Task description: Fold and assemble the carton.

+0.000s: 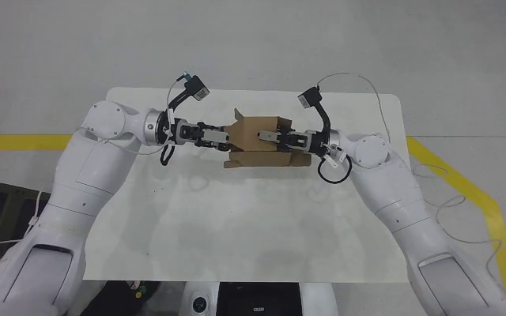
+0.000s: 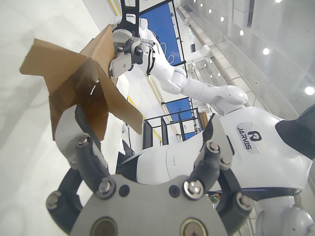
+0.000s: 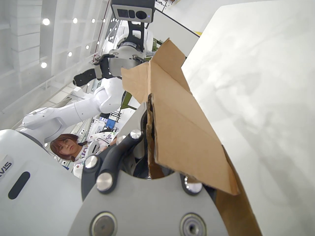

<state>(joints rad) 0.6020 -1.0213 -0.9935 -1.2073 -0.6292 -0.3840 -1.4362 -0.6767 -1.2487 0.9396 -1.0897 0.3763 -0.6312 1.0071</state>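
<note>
My left hand (image 1: 220, 140) is spread wide open right at the left end of the carton (image 1: 254, 126), whose splayed flaps stick out toward it, and my right hand (image 1: 269, 136) is pinched onto a cardboard panel at the opposite end. It's plain brown corrugated board, half popped into a box shape, midway across the far half of the smooth white bench (image 1: 237, 229). Past that, grey floor (image 1: 237, 39) with a yellow stripe (image 1: 24, 142).

Lab hall: spotlit high ceiling (image 2: 270, 25), yellow floor tape (image 1: 32, 142), metal racks (image 2: 161, 131).
</note>
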